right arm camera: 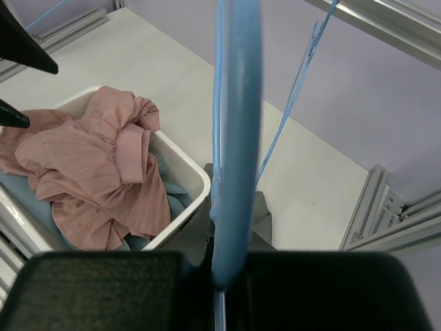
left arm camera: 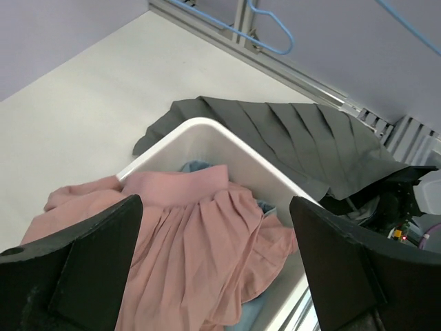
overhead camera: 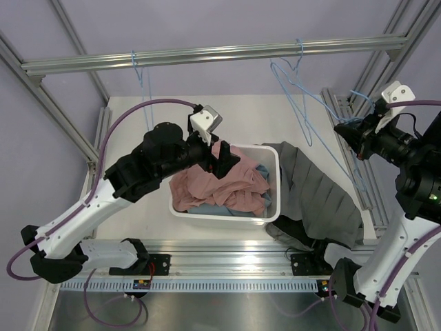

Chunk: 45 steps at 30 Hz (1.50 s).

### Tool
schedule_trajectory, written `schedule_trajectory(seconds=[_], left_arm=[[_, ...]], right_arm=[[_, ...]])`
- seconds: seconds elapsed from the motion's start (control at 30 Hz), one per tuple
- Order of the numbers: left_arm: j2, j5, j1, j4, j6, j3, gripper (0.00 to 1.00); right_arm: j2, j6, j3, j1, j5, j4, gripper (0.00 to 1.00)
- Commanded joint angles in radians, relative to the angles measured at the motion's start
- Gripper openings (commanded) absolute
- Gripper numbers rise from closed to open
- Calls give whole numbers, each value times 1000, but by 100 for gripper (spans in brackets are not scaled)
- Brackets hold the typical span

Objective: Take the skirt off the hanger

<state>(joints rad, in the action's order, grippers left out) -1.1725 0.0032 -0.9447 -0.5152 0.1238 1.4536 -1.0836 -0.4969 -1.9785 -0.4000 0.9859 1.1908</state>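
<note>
Two blue wire hangers hang off the top rail (overhead camera: pixel 207 54), both bare as far as you can see: the left hanger (overhead camera: pixel 142 79) at 11 o'clock of the bin, the right hanger (overhead camera: pixel 303 103) at 1 o'clock. Your right gripper (overhead camera: pixel 346 134) is clenched on the right hanger's wire. Your left gripper (overhead camera: pixel 222 160) is spread wide, holding nothing, well above the pink skirt (overhead camera: pixel 220 187), which lies crumpled in the white bin (overhead camera: pixel 278 181) over some blue cloth (right arm camera: pixel 171 185). A grey pleated skirt (overhead camera: pixel 324 196) is draped at the bin's 3 o'clock. Removal looks done; you likely only have to let go of the hanger and clear the arms.
</note>
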Motion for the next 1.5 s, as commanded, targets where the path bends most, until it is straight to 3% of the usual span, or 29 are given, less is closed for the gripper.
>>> schedule_trajectory(seconds=[0.0, 0.1, 0.2, 0.37, 0.77, 0.9, 1.4, 1.43, 1.47], left_arm=[[60, -89, -5, -19, -13, -19, 93], [89, -106, -5, -14, 0, -50, 94], [103, -111, -6, 1, 22, -75, 94], [116, -109, -5, 15, 49, -81, 95], [77, -95, -17, 86, 129, -88, 96], [82, -132, -35, 110, 157, -125, 97], [155, -229, -83, 110, 227, -222, 98], [157, -230, -86, 109, 229, -223, 98], [157, -232, -88, 109, 228, -223, 98]], right_arm=[[-65, -133, -43, 9, 40, 265, 0], [-58, -85, -19, 111, -22, 224, 0], [-56, 35, 16, 264, -194, 139, 0], [-163, 173, 0, 383, -340, 55, 0], [-559, 305, -397, 713, -814, -92, 0], [-670, 351, -528, 751, -860, -140, 0], [-900, 454, -668, 782, -866, -237, 0], [-900, 451, -662, 783, -865, -235, 2], [-898, 448, -654, 782, -859, -234, 11]])
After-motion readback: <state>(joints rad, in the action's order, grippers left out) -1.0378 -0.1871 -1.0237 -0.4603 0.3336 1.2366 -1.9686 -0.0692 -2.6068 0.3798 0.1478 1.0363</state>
